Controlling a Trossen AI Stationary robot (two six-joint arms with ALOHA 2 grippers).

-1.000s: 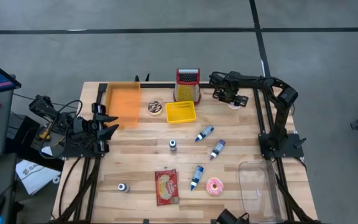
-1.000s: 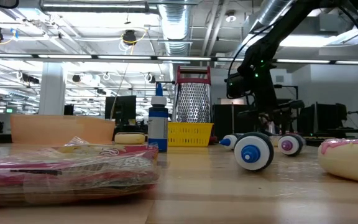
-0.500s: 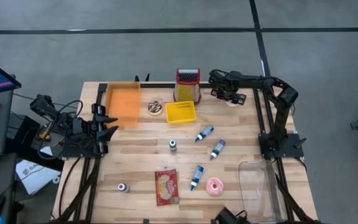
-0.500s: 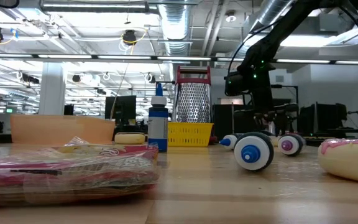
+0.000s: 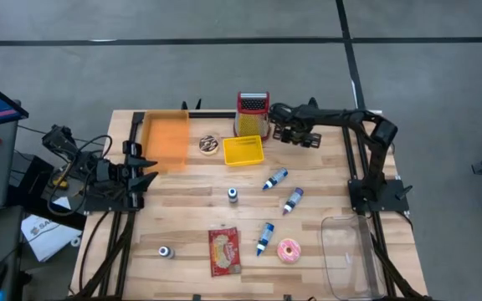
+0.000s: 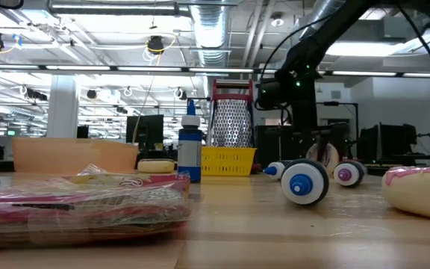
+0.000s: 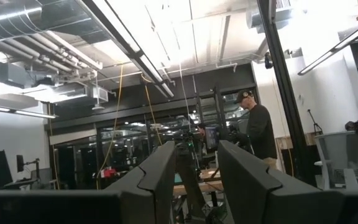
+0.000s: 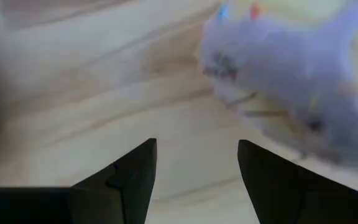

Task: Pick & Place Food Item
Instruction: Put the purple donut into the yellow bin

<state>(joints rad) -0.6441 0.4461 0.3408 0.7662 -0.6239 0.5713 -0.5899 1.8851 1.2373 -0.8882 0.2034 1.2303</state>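
- The food item I judge to be mine, a pale frosted piece (image 8: 291,74) with a few coloured specks, stands tipped up on its edge on the table (image 5: 191,209) at its far side, right of the grater (image 5: 253,113). It is too blurred in my right wrist view to name it more closely.
- My right gripper (image 8: 196,149) hangs low just beside it, fingers spread, with only bare wood between them. The piece is ahead of the fingertips and off to one side, not between them.
- So nothing is picked up yet. The grasp, the lift, the carry and the release are all left to do, as I judge it.
- Possible places to put it: the yellow basket (image 5: 243,151) is nearest, the orange tray (image 5: 166,138) farther left, the clear tub (image 5: 350,251) at the near right corner. I cannot tell which is meant.
- A pink doughnut (image 5: 289,250) and a chocolate one (image 5: 209,145) also lie loose on the table.
- My left gripper (image 5: 145,167) waits at the left edge, fingers somewhat apart and empty.
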